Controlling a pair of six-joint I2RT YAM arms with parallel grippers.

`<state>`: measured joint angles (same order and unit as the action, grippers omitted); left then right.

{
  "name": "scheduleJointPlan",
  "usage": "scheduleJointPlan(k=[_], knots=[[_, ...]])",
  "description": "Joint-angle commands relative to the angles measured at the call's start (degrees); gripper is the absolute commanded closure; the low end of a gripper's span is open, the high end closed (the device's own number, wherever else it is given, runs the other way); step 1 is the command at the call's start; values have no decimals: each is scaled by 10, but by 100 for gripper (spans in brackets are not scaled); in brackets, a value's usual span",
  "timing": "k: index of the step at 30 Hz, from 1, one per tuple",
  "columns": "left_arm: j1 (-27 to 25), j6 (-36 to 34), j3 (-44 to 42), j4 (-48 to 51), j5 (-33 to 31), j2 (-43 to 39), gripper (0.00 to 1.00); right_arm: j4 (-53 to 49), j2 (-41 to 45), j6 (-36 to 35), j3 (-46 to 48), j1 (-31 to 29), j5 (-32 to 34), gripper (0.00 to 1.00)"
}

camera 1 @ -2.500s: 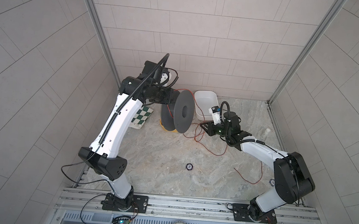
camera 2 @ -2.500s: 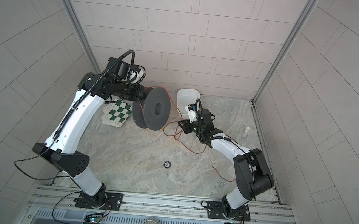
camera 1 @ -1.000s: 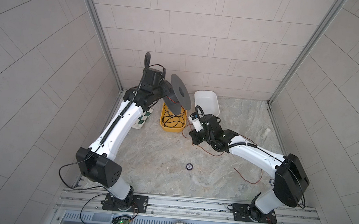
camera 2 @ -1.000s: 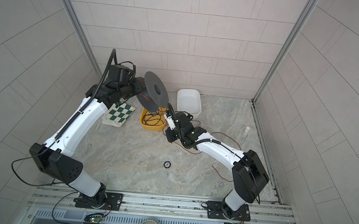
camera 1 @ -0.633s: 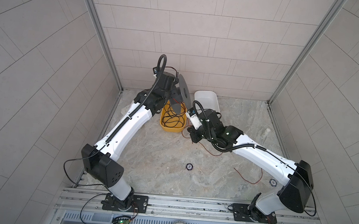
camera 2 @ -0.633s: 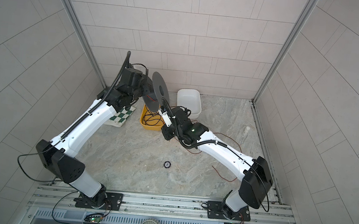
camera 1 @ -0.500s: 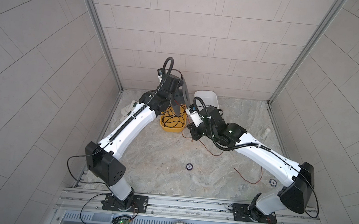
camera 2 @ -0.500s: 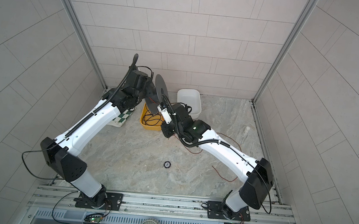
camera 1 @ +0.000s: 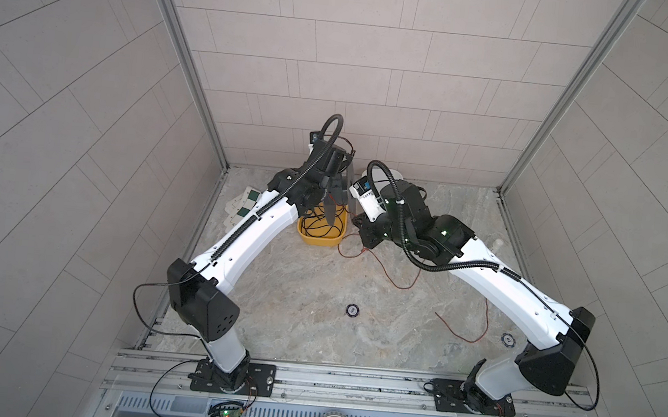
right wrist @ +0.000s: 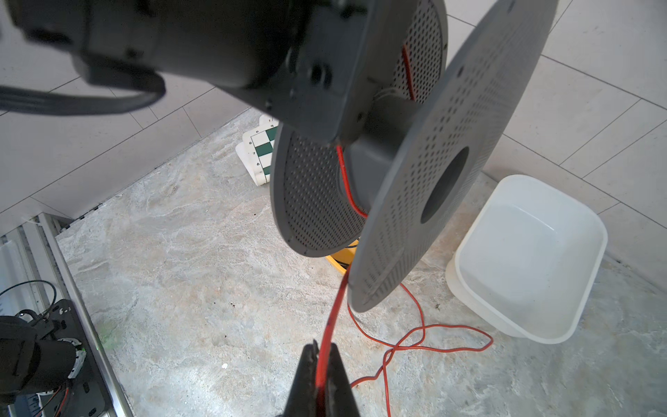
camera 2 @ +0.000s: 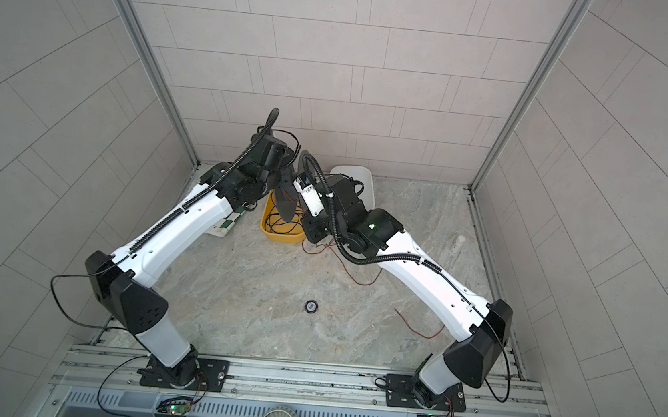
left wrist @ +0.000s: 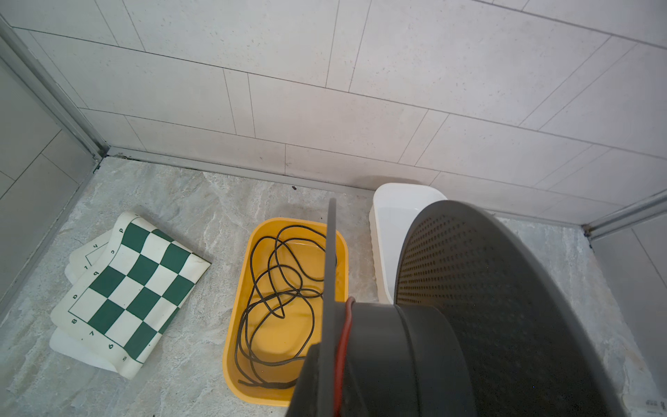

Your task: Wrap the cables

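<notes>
A dark grey perforated spool (camera 1: 335,195) (camera 2: 285,202) hangs above the yellow tray, with my left gripper (left wrist: 325,361) shut on one flange. The red cable (right wrist: 334,310) has a turn round the hub (left wrist: 343,343). It drops off the spool's rim into my right gripper (right wrist: 322,352), which is shut on it just below the spool. The cable's slack lies in loose curves on the floor (camera 1: 396,282) (camera 2: 358,281), and its free end trails toward the right arm's base (camera 1: 462,336). In both top views the right gripper (camera 1: 365,237) (camera 2: 311,232) points down beside the tray.
A yellow tray (left wrist: 231,346) (camera 1: 321,239) holds a coiled thin black cable (left wrist: 281,289). A white tub (right wrist: 592,260) (camera 2: 362,179) stands against the back wall. A green-and-white chess mat (left wrist: 133,285) lies at the back left. Two small discs (camera 1: 351,310) (camera 1: 508,339) sit on the floor.
The left arm has swung the spool rightward and turned it edge-on over the yellow tray. The right arm has risen and drawn the red cable closer under the spool.
</notes>
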<state>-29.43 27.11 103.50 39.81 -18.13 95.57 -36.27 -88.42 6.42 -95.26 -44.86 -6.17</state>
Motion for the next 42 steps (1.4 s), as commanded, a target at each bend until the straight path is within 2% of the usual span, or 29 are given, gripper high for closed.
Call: scheduleJointPlan(k=[1, 6, 12, 15, 19, 28, 34, 37, 42], knots=[[8, -56, 17, 10, -8, 8, 100, -21, 0, -26, -39, 8, -7, 100], [1, -98, 49, 59, 20, 24, 100, -48, -21, -46, -90, 21, -2, 100], [-6, -121, 63, 91, 49, 38, 100, -57, -51, -32, -131, 44, 8, 100], [-8, -134, 63, 101, 61, 40, 100, -56, -64, -22, -141, 49, 33, 100], [-7, -138, 62, 114, 79, 34, 100, -31, -66, -7, -123, 54, 84, 100], [-8, -155, 61, 136, 111, 9, 100, 57, -33, 13, -35, 73, 130, 92], [-9, -161, 56, 150, 142, -1, 100, 123, -15, 40, 26, 104, 100, 93], [-8, -168, 52, 153, 144, -5, 100, 139, -17, 46, 38, 115, 75, 97], [-8, -175, 55, 158, 160, -15, 100, 150, -34, 53, 42, 132, 42, 96]])
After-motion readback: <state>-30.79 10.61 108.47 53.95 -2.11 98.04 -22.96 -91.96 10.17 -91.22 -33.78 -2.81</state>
